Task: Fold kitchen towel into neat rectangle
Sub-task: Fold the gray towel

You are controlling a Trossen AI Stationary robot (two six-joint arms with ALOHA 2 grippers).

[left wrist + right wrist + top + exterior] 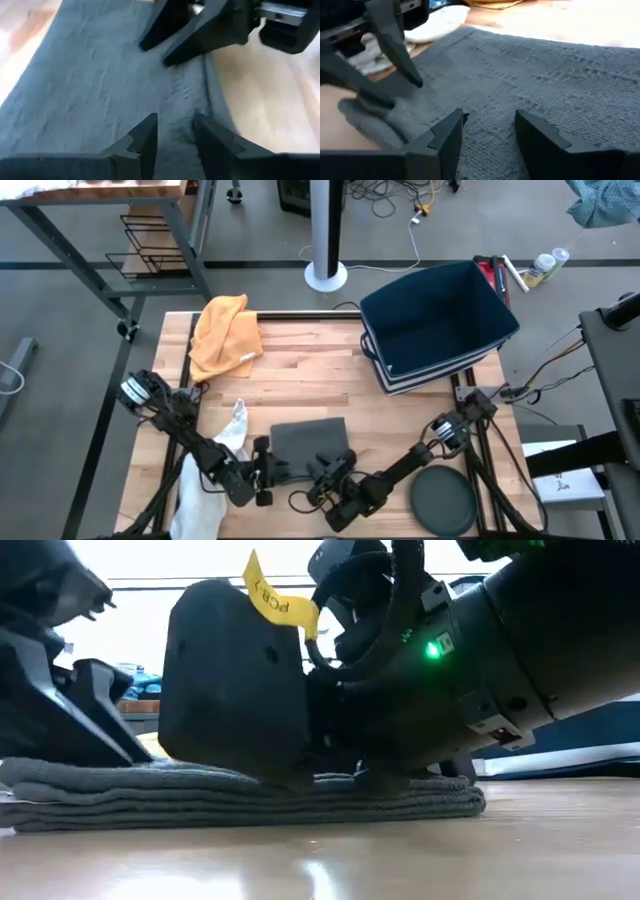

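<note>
- I see the grey kitchen towel (308, 442) folded into a layered rectangle, lying flat on the tabletop (300, 370) near its front edge, between the two arms.
- Left pincer (172, 145) is low over the towel's near-left corner, fingers apart with a narrow gap, tips on or just above the cloth; nothing clamped that I can see.
- Right pincer (487, 135) sits on the towel's front edge, fingers spread, tips pressing on the fabric, no fold between them.
- Low view: stacked towel layers visible under both pincers; arm bodies block most of the rest.
- Orange cloth (225, 335) at back left, white cloth (215, 470) partly under the left arm, dark bin (435, 325) back right.
- Can't tell actual tip contact for the left pincer.
</note>
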